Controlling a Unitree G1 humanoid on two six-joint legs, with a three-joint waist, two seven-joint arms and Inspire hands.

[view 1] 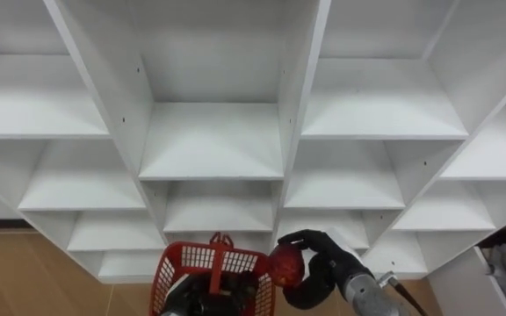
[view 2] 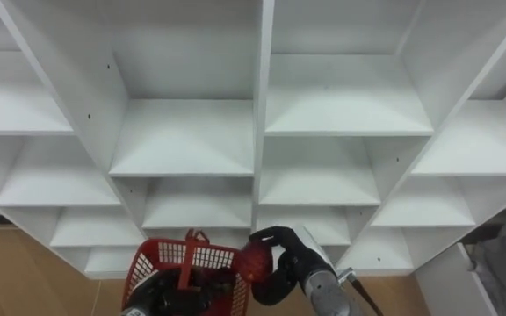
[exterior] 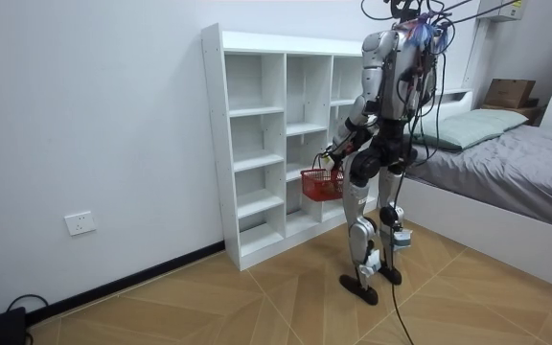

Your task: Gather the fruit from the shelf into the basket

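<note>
My right hand [view 1: 325, 263] is curled round a red round fruit [view 1: 285, 266] and holds it just right of the red plastic basket [view 1: 207, 256], level with its rim. The basket hangs in front of the lower shelves of the white closet [view 1: 211, 140], its handle upright. At the bottom edge, my left hand [view 1: 183, 298] grips the basket's handle; dark shapes lie inside the basket. In the room view I stand upright facing the closet [exterior: 257, 144], with the basket [exterior: 321, 184] held at hip height before me. Every shelf compartment I see is bare.
The closet's vertical dividers and shelf edges stand close ahead. Wooden floor [view 1: 25, 272] lies at the lower left. A bed [exterior: 506, 163] stands behind me on the room view's right, with a cardboard box [exterior: 511, 93] beyond it.
</note>
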